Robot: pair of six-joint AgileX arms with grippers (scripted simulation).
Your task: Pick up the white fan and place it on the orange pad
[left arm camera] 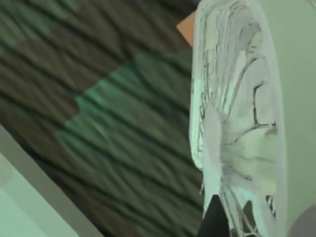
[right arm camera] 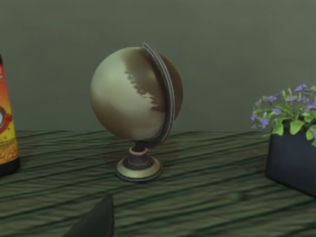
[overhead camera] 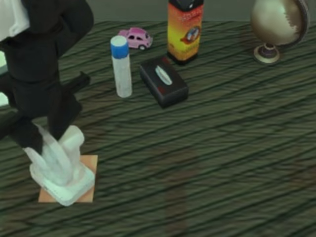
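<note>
Over the orange pad (overhead camera: 89,163) near the tabletop's front-left corner, the white fan (overhead camera: 61,165) is still being positioned. The left gripper (overhead camera: 42,140) holds the grille; the right gripper is empty.

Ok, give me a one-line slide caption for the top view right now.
Left gripper at the white fan, whose base is over the orange pad near the table's left edge.

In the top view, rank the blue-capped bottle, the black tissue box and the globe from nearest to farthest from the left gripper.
Left gripper is at the white fan, near left.
1. Blue-capped bottle, behind it, left of centre.
2. Black tissue box, mid-table.
3. Globe, far right corner.
</note>
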